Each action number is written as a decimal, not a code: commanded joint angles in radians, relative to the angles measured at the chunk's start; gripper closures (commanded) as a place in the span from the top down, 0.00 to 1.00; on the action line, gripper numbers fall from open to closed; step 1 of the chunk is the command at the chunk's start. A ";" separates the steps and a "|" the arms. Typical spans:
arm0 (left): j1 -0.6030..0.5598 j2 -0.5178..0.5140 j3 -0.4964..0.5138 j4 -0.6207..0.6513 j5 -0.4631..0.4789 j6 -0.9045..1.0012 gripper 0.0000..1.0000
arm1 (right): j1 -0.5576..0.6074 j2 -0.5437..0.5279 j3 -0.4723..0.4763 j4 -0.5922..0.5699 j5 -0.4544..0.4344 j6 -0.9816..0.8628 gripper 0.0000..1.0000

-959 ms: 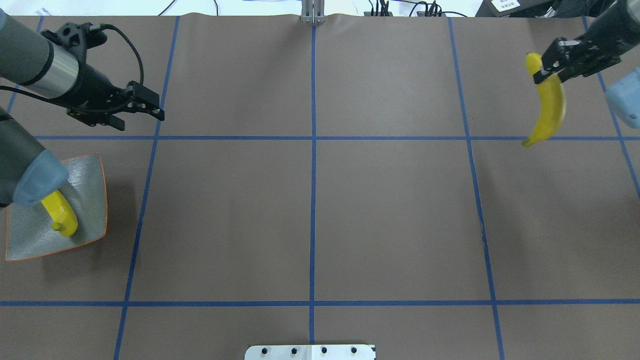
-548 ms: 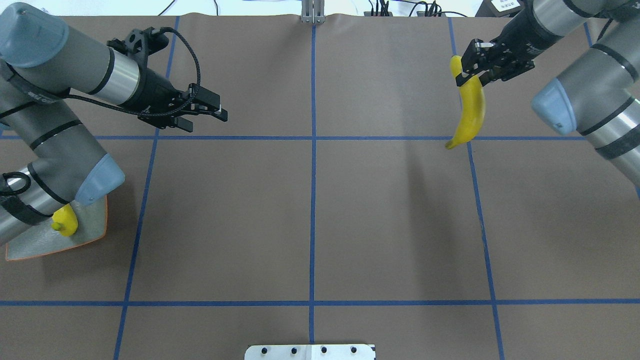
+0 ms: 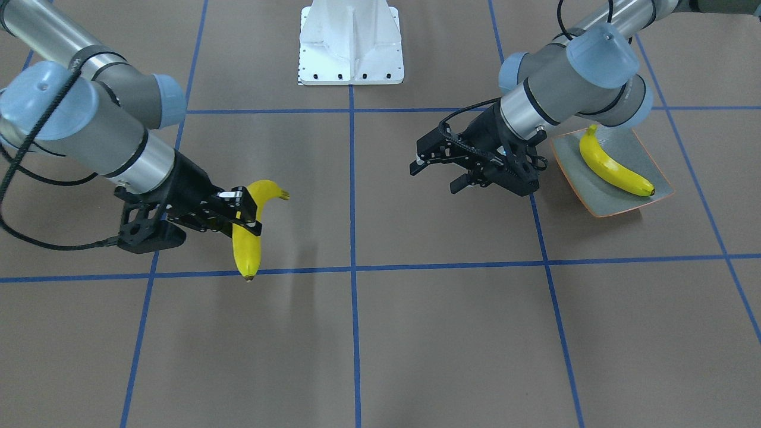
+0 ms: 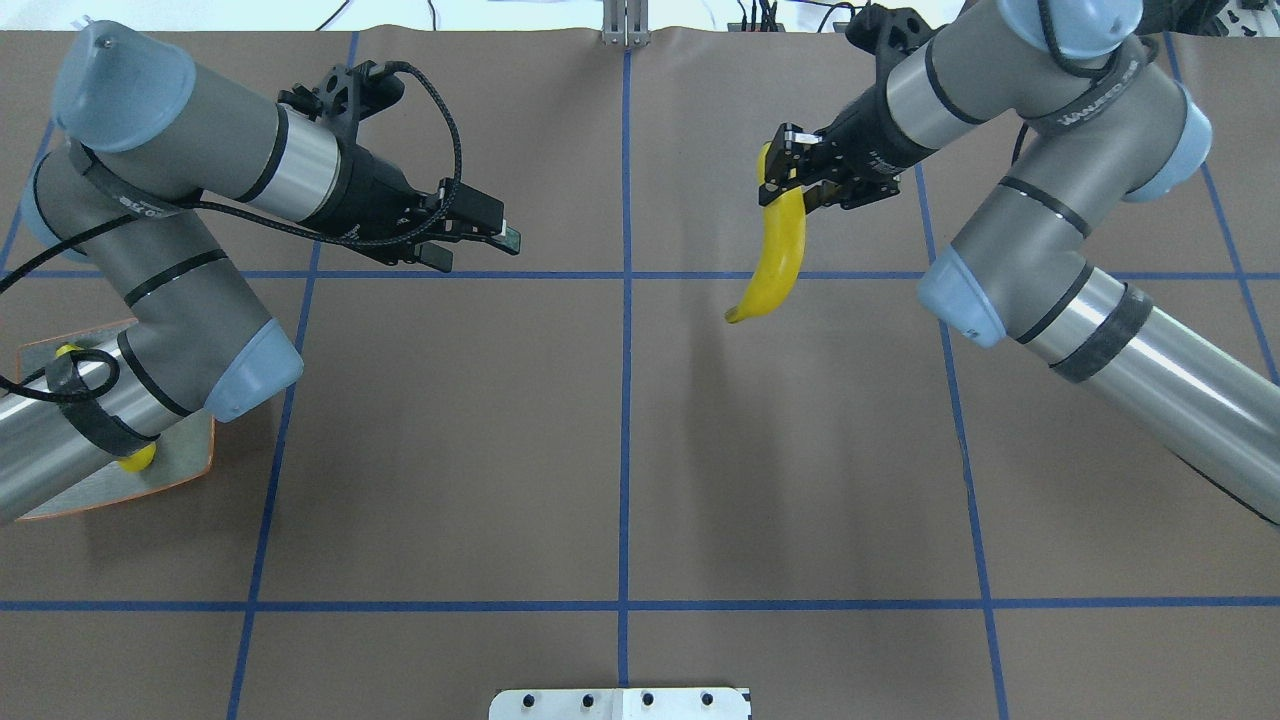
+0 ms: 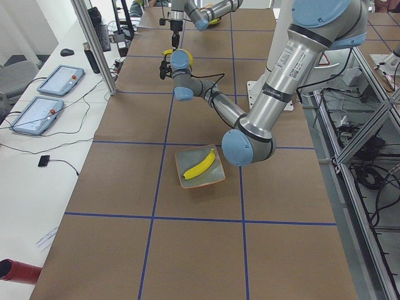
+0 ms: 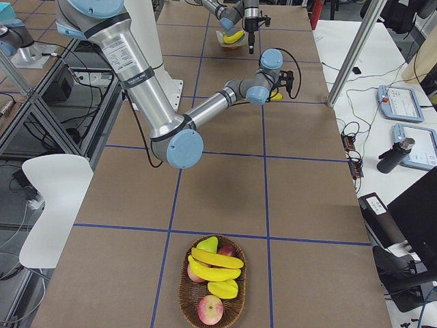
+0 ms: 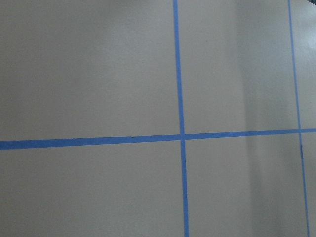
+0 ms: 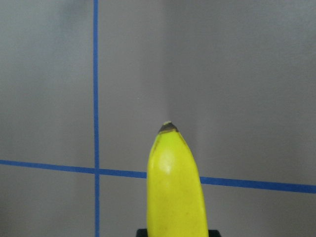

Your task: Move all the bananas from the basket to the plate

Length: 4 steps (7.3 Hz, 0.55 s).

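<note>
Only blurred lettering (image 4: 1087,95) marks the right arm (image 4: 1040,230). Right hand (image 4: 786,180) clamps a banana (image 4: 781,258) hanging beneath it; left hand (image 4: 474,249) is spread apart, empty

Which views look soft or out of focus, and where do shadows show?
Left wrist view: soft all over, just table and fuzzy blue tape lines. Right wrist view: the held banana crowds the bottom edge, the table behind slightly blurred. Overhead view: crisp; the held banana throws a faint long shadow on the table.
</note>
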 commanded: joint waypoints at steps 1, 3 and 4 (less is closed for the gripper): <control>0.033 -0.003 0.001 -0.101 0.001 -0.025 0.99 | -0.097 0.041 -0.042 0.172 -0.103 0.188 0.00; 0.056 -0.004 0.030 -0.230 0.001 -0.025 0.99 | -0.143 0.087 -0.075 0.231 -0.103 0.272 0.00; 0.063 -0.006 0.047 -0.279 0.001 -0.024 0.99 | -0.160 0.116 -0.075 0.228 -0.103 0.340 0.00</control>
